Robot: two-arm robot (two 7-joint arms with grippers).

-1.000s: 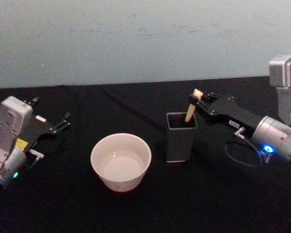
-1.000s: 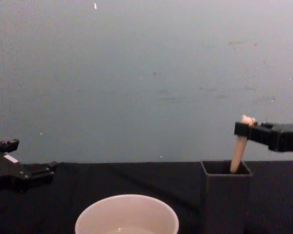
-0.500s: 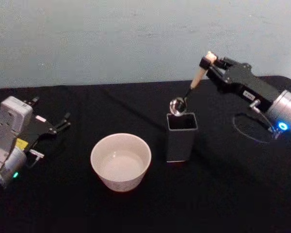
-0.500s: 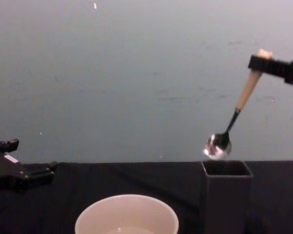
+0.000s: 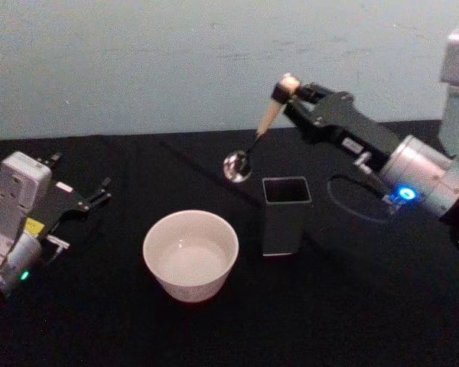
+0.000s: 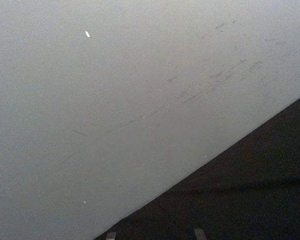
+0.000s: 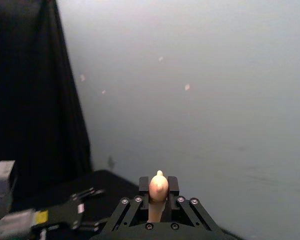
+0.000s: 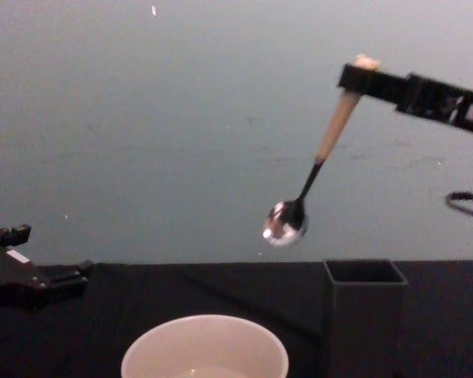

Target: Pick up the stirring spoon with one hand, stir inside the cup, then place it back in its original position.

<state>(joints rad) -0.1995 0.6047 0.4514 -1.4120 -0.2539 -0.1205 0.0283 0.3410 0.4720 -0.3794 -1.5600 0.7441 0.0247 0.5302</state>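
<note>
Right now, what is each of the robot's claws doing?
Left gripper: open, holding nothing.
Right gripper: shut on the stirring spoon, in the air.

Your right wrist view hides the stirring spoon (image 7: 157, 199) beneath the right gripper (image 7: 158, 186): stem and bowl covered, handle top between the jaws

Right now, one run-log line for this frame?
stirring spoon: out of holder, aloft, not yet in cup | right gripper: jaws shut on handle | left gripper: parked at left, open
</note>
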